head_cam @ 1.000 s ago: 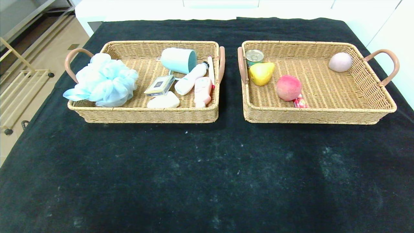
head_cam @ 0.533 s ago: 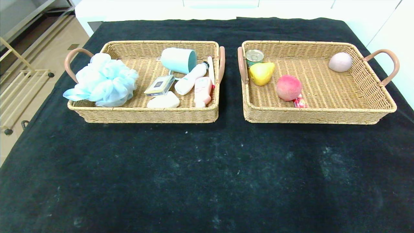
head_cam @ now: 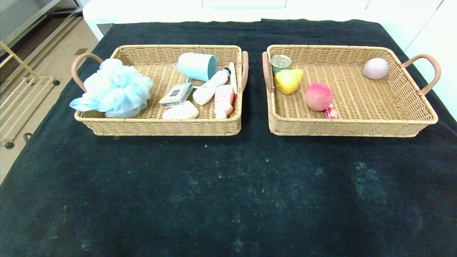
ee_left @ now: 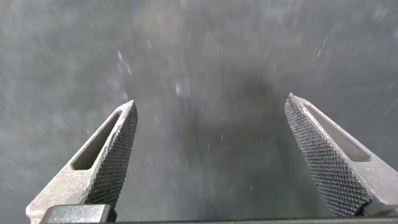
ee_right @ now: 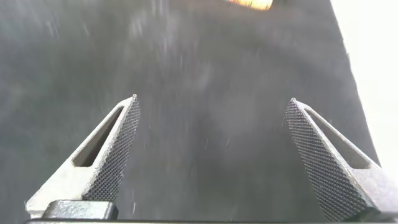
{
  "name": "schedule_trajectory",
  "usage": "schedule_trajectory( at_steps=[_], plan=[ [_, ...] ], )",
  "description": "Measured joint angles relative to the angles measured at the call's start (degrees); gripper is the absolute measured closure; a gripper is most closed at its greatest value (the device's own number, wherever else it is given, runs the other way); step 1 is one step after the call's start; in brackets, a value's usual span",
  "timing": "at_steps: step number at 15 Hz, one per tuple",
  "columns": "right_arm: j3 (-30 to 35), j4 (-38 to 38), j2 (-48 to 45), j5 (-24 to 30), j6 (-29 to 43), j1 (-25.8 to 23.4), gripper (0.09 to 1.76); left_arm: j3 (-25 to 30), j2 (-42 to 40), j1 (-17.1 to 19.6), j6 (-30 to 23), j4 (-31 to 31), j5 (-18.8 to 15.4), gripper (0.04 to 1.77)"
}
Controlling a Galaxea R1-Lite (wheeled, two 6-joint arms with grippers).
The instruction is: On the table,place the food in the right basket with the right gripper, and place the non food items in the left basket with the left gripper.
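Observation:
In the head view the left basket holds a pale-blue bath pouf, a cream bar in a clear box and a pink squeeze bottle. The right basket holds a yellow pear, a red-pink peach and a red candy stick against its front wall. Neither arm shows in the head view. My left gripper hangs open over bare black cloth. Over the same cloth my right gripper is open too, with nothing between its fingers.
The left basket also carries a teal cup, a white bottle and a white soap-like lump. A small tin can and a pale pink egg-shaped ball sit in the right basket. The table runs wide in front of both.

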Motion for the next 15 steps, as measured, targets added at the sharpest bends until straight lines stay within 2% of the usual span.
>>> schedule_trajectory(
  at_steps=[5, 8, 15],
  plan=[
    [0.2, 3.3, 0.0, 0.0, 6.2, 0.0, 0.14, 3.0, 0.0, 0.0, -0.5, -0.8, 2.2, 0.09],
    [0.2, 3.4, 0.0, -0.7, 9.0, 0.0, 0.14, 4.3, 0.0, 0.0, -0.7, -1.0, 5.5, 0.09],
    [0.2, 3.3, 0.0, -0.9, 10.4, 0.1, 0.14, 4.6, 0.0, 0.0, -5.5, -1.1, 5.9, 0.09]
  ],
)
